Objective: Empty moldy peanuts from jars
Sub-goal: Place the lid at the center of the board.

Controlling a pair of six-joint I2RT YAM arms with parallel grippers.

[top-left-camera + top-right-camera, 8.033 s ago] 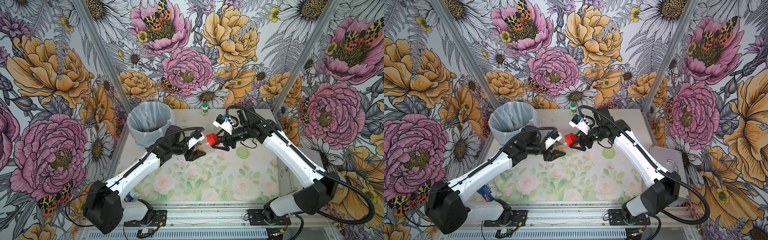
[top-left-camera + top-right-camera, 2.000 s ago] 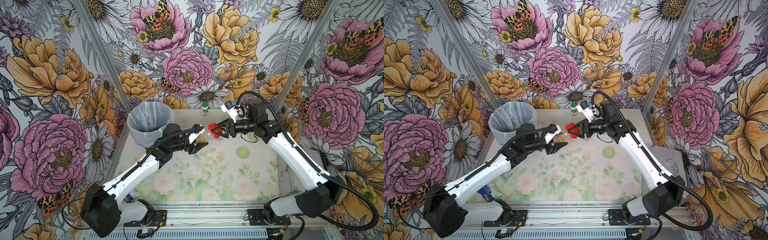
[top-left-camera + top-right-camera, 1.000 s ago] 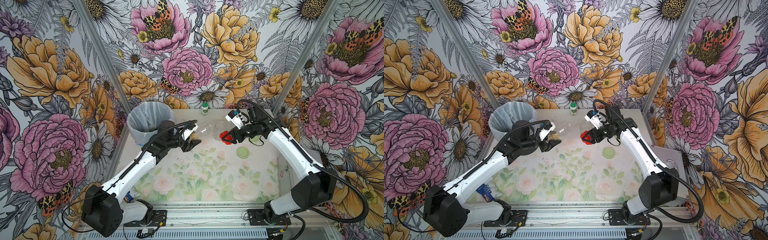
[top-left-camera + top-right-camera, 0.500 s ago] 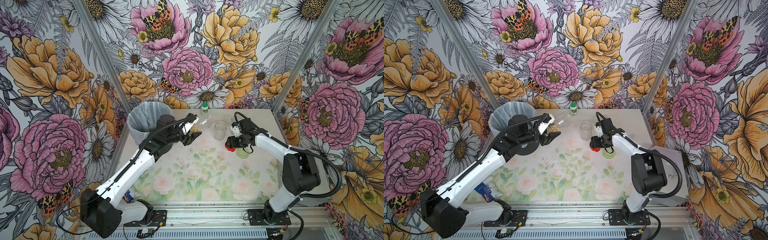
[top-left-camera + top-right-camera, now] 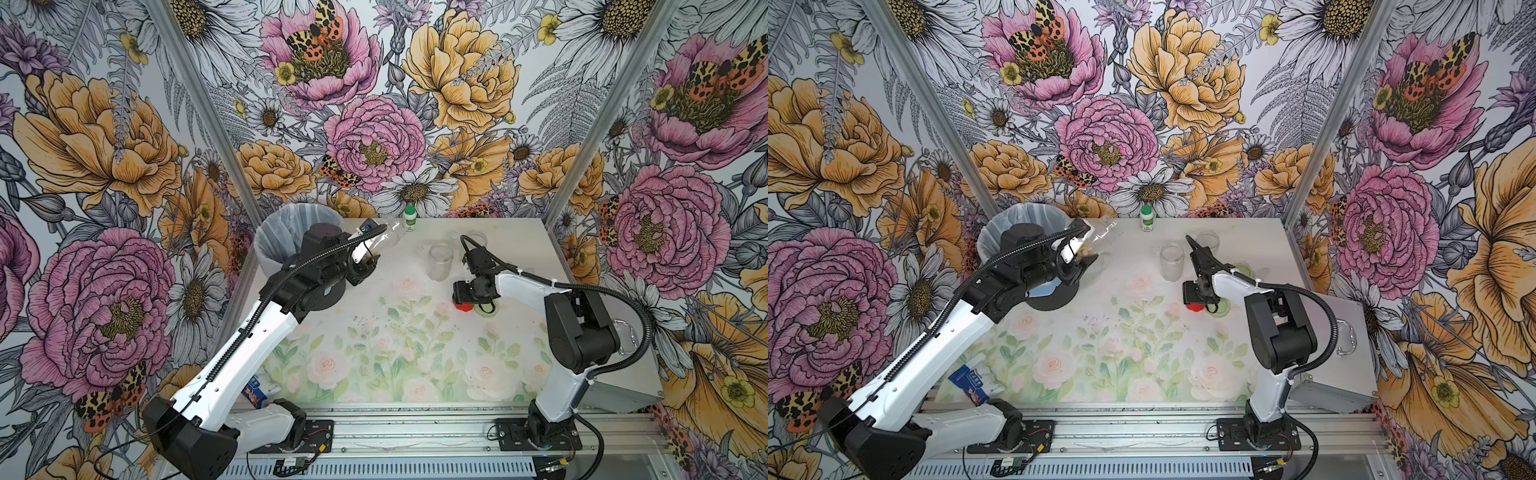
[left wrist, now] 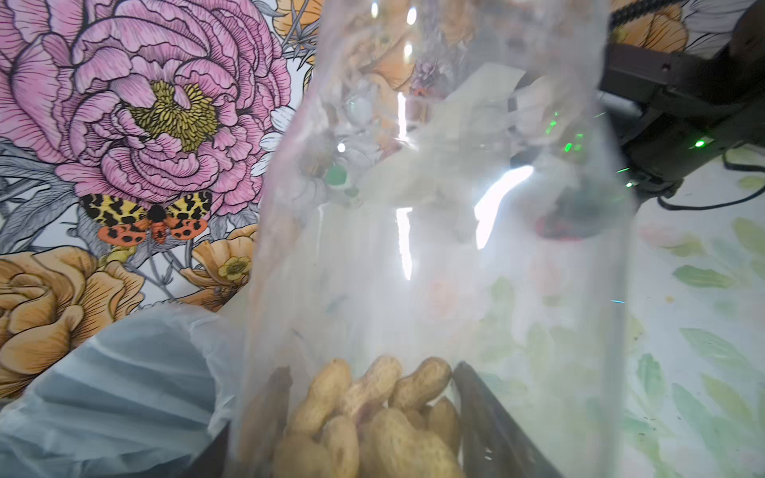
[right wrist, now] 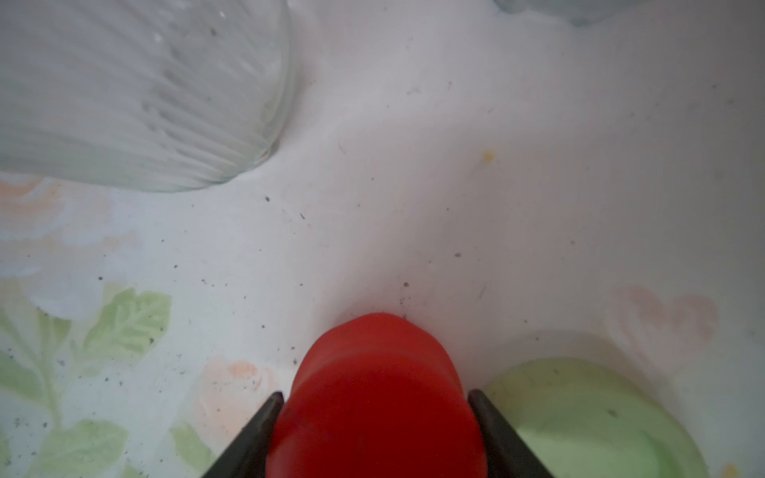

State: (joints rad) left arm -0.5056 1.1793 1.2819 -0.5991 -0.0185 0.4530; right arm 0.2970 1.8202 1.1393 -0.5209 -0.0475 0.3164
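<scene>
My left gripper (image 5: 368, 259) (image 6: 372, 393) is shut on a clear, lidless jar (image 5: 384, 233) (image 5: 1100, 237) (image 6: 434, 248). It holds the jar tilted just right of the bin. Moldy peanuts (image 6: 372, 414) (image 5: 1087, 250) lie heaped in the jar's base between the fingers. My right gripper (image 5: 463, 305) (image 7: 376, 397) is shut on a red lid (image 5: 1194, 306) (image 7: 376, 393), low at the table and next to a pale green lid (image 5: 488, 309) (image 7: 579, 414). An empty clear jar (image 5: 440, 262) (image 7: 124, 91) stands upright behind it. Another clear jar (image 5: 473, 239) sits further back.
A lined grey bin (image 5: 286, 237) (image 5: 1000, 232) (image 6: 103, 393) stands at the table's back left corner. A small white bottle with a green cap (image 5: 410, 218) stands at the back edge. A blue packet (image 5: 971, 382) lies at the front left, and a silver case (image 5: 1341, 353) sits off the right edge.
My right gripper has come down and forward with the red lid, to the table beside the green lid. My left arm has carried the peanut jar back and left toward the bin.
</scene>
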